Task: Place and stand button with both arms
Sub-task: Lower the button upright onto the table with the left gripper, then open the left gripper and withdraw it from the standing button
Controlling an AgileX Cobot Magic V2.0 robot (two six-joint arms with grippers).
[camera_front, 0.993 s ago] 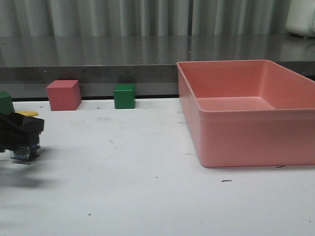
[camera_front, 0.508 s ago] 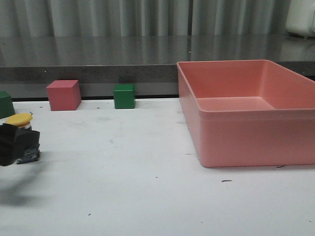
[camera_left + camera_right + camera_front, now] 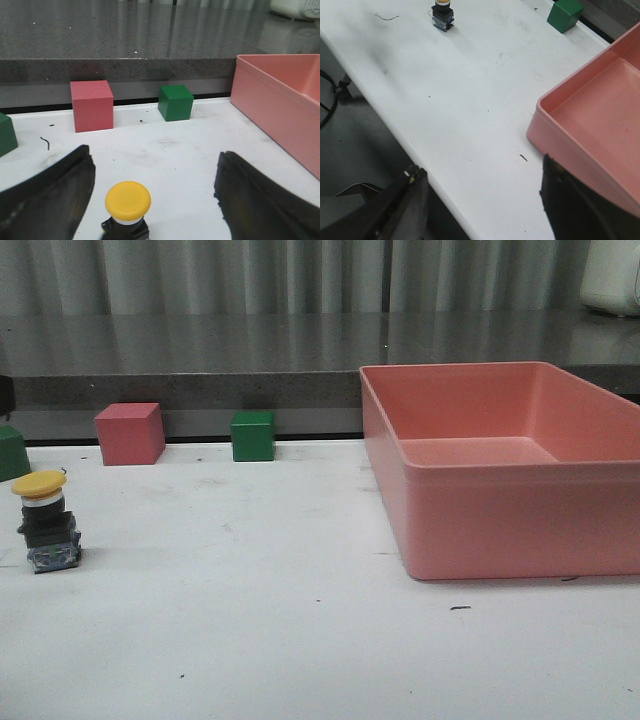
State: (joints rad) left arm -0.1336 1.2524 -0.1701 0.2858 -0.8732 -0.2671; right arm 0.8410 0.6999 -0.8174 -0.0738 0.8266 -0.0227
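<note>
The button [image 3: 40,522] stands upright on the white table [image 3: 300,620] at the far left, yellow cap up, black body and bluish-grey base below. In the left wrist view the button [image 3: 128,205] stands free between the wide-open fingers of my left gripper [image 3: 155,165], nearer one finger [image 3: 55,195] and touching neither. My left gripper is almost out of the front view, only a dark tip showing at the left edge. My right gripper [image 3: 480,175] is open and empty over the table's front edge, far from the button [image 3: 443,14]. It is out of the front view.
A pink cube [image 3: 130,433] and a green cube [image 3: 252,436] stand at the table's back edge. Another green cube [image 3: 10,452] is at the far left, behind the button. A large pink bin [image 3: 520,520] fills the right side. A dark ledge runs behind.
My left gripper has let go of the button and drawn up and back to the left, almost out of the front view. The button stays standing upright in place.
</note>
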